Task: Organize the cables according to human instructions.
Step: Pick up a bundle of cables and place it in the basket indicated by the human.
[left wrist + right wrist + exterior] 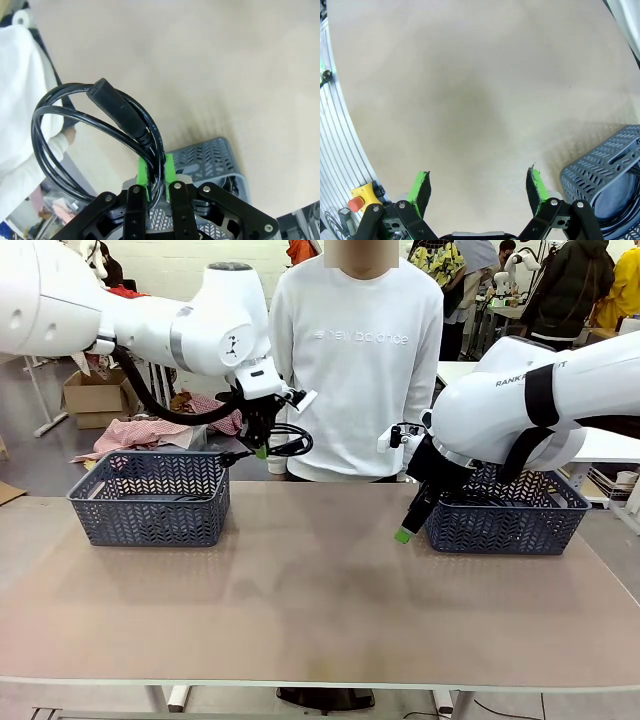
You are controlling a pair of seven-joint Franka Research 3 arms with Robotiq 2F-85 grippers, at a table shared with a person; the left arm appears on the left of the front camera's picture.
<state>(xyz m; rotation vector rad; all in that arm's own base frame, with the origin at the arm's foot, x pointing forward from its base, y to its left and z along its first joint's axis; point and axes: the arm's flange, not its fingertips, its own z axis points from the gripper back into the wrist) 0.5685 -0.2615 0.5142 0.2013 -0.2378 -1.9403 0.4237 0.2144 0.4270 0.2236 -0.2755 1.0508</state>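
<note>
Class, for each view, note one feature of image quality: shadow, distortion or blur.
Front view: soft, even light, faint shadows under the baskets. Left wrist view: the cable is sharp, the sleeve behind is blurred. Right wrist view: the table edge bows, wide-angle distortion; a dim shadow lies mid-table.

My right gripper: jaws spread wide, nothing between them, green pads rising from the bottom of the view. Beneath it: bare tan table, a faint shadow at its middle. Grey plastic basket at the lower right, lattice wall toward me; black cable coiled inside it. Ribbed metal rail along the table's left edge. Yellow box with a red button by that rail, lower left.
</note>
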